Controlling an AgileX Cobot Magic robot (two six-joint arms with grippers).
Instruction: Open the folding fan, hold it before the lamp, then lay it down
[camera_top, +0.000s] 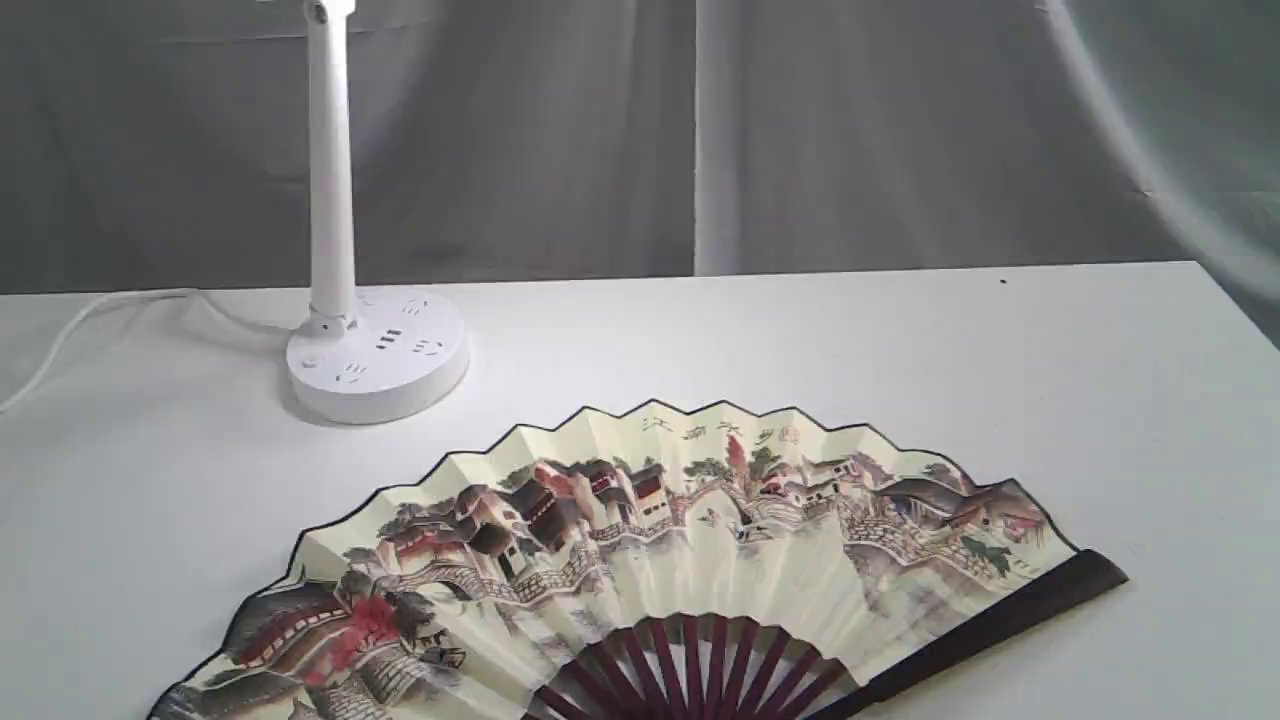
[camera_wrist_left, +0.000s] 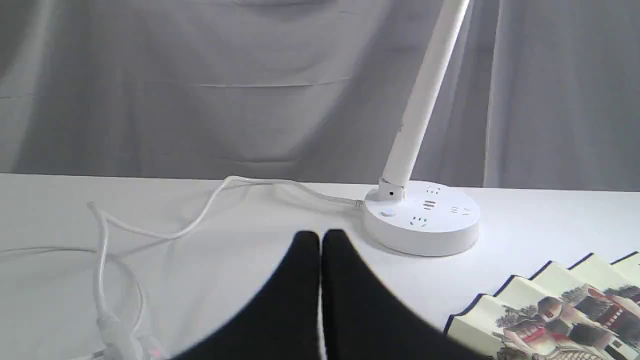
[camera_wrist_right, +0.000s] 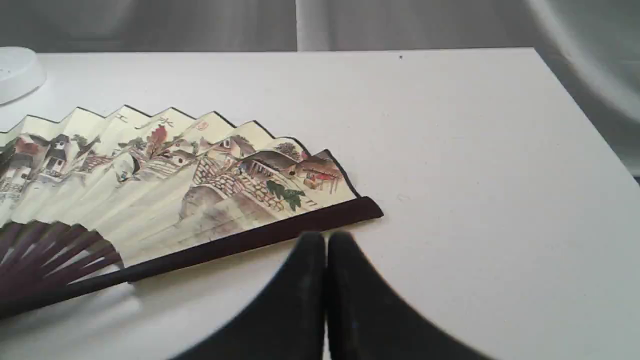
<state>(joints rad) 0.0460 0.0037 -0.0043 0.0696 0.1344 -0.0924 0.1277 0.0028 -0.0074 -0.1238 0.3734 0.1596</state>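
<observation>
The right gripper (camera_wrist_right: 325, 241), its black fingers pressed together on nothing, is held well above the white table (camera_wrist_right: 475, 150). Its tips are short of and well above the outer end of the dark maroon guard rib (camera_wrist_right: 240, 244). From there the large cream paper folding fan (camera_wrist_right: 165, 175), painted with village houses, is spread fully open and flat, its long axis running across the table toward the left arm. The left gripper (camera_wrist_left: 320, 239), likewise closed and empty, is pointed at the white desk lamp (camera_wrist_left: 422, 225), with the fan's leaf edge near. The right arm is judged the nearer for any re-grasp.
</observation>
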